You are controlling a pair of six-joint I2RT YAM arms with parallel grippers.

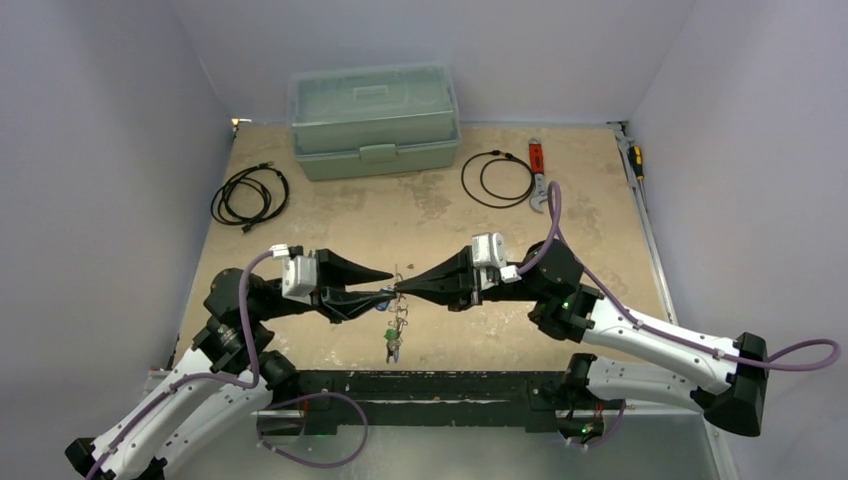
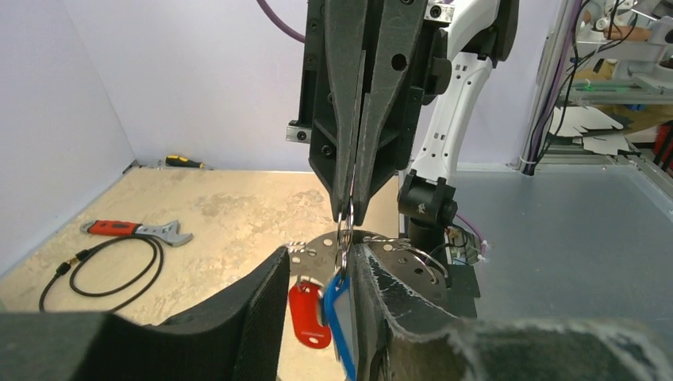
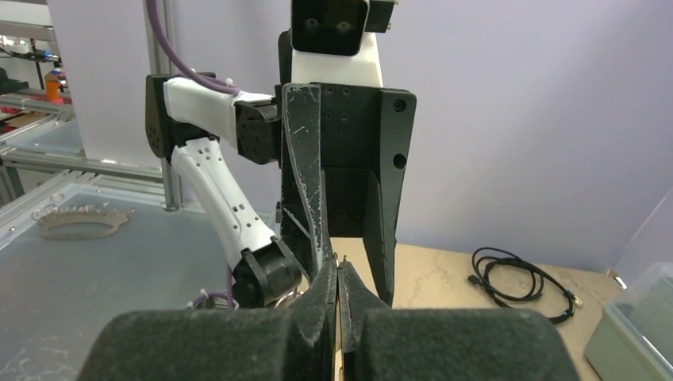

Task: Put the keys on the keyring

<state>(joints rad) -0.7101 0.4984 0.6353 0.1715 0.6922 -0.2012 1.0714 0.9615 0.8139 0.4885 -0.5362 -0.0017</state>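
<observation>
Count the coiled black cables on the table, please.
2. One coiled black cable lies left of the green toolbox; the other cable lies right of it, beside the red-handled wrench. No others visible.

The keyring (image 2: pixel 344 238) hangs between left gripper (image 1: pixel 388 284) and right gripper (image 1: pixel 402 288), keys (image 1: pixel 392 345) below it; a box (image 1: pixel 374 120) stands behind.

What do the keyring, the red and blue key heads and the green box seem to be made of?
Keyring: thin metal wire, silvery with a bright glint.
Red key head and blue key head: probably plastic, smooth and slightly glossy.
Box: likely translucent pale green plastic, with a moulded lid and latch.
</observation>
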